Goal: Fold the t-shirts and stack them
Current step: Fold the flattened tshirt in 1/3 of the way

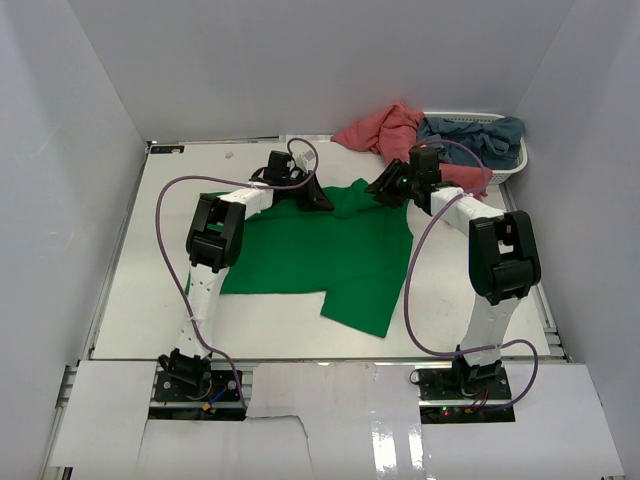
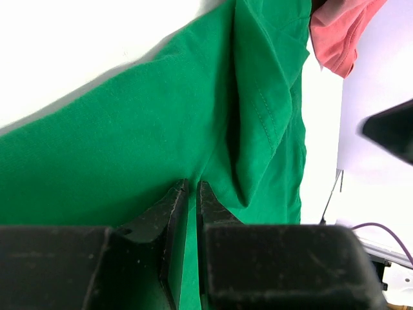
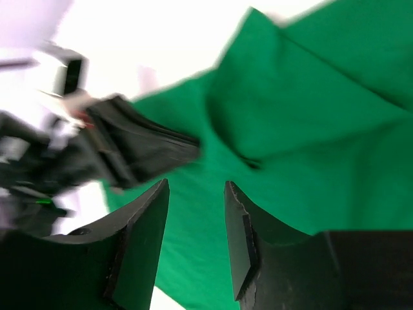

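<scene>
So the green t-shirt (image 1: 320, 250) is laid out mostly flat on the table (image 1: 140, 280), and both claws are up at its far edge. The left claw (image 2: 192, 188) has its jaws nearly together with just a sliver of gap. As far as I can tell it's pinched on a thin bit of the green cloth, with a raised ridge of fabric running off just ahead and to the right of its tips. The right claw (image 3: 195, 187) is spread apart with nothing in it, hanging over green cloth. There's a doubled-over flap ahead of it and to its right, and the left claw is close by on its left. My take: this is an early fold on the green one, so I'd bring the right claw down on that loose edge ahead of it and grab only the top layer. Then carry both claws across at matching height so the crease lands straight instead of diagonal. The main risk is the left pinch dragging the whole shirt along. The salmon-pink t-shirt (image 1: 385, 130) lies beyond the right claw, draped against the white basket (image 1: 515, 165), with the grey-blue t-shirt (image 1: 480, 135) inside, both apart from either claw.
</scene>
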Controlling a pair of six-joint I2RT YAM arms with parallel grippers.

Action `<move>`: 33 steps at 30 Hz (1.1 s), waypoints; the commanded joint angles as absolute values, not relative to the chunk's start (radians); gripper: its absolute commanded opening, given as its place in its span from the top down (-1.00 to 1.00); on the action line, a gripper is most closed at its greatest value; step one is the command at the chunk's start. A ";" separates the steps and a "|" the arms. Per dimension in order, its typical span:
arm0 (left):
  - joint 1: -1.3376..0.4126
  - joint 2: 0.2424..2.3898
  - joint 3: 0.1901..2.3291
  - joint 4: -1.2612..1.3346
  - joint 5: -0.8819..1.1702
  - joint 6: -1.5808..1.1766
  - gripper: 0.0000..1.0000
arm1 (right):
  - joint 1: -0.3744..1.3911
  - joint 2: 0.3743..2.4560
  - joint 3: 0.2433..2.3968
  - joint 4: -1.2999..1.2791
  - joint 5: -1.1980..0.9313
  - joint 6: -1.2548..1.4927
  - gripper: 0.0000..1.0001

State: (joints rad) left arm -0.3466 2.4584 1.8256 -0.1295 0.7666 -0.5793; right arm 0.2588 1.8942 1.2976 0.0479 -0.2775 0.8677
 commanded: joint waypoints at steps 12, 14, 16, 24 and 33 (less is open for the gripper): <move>-0.354 2.373 1.855 -0.144 0.767 -0.561 0.57 | 0.307 1.881 1.354 -0.186 -0.127 0.301 0.11; -0.354 2.370 1.850 -0.144 0.765 -0.558 0.57 | 0.308 1.916 1.365 -0.176 -0.169 0.296 0.14; -0.354 2.367 1.847 -0.146 0.764 -0.552 0.57 | 0.308 1.936 1.385 -0.170 -0.195 0.298 0.15; -0.354 2.373 1.862 -0.163 0.756 -0.538 0.57 | 0.321 2.045 1.494 -0.184 -0.273 0.318 0.13; -0.354 2.379 1.873 -0.176 0.752 -0.526 0.56 | 0.330 2.105 1.537 -0.175 -0.336 0.350 0.11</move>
State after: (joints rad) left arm -0.3466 2.4573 1.8359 -0.1654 0.7544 -0.5495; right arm 0.3233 2.0903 1.4921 -0.1841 -0.2947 0.3382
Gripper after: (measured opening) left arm 0.217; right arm 0.442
